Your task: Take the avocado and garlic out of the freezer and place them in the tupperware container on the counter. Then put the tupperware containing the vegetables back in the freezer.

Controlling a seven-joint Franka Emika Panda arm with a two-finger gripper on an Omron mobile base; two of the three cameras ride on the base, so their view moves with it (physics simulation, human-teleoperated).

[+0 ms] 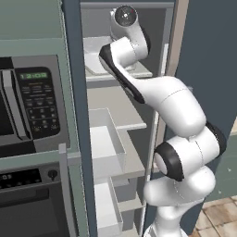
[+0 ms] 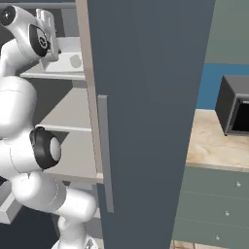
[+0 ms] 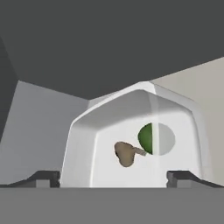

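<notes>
The white tupperware container (image 3: 83, 131) stands on an upper shelf (image 1: 134, 73) inside the freezer (image 1: 74, 115). The dark green avocado (image 3: 146, 138) and the tan garlic (image 3: 126, 153) lie in it, side by side. My gripper (image 3: 113, 177) is at the tub's near end, open, with its fingertips (image 3: 46, 177) spread wide, the right one in front of the tub. In the left base view the tub (image 1: 95, 58) shows behind my wrist. In the right base view it (image 2: 68, 56) sits just past my hand (image 2: 47, 29).
The freezer door (image 2: 146, 121) with its long grey handle (image 2: 104, 155) stands open at my right. Below are pale shelves and white bins (image 1: 109, 143). A black microwave (image 1: 28, 102) and oven (image 1: 28, 203) are at the left. The counter (image 2: 214, 143) holds a dark box (image 2: 233, 107).
</notes>
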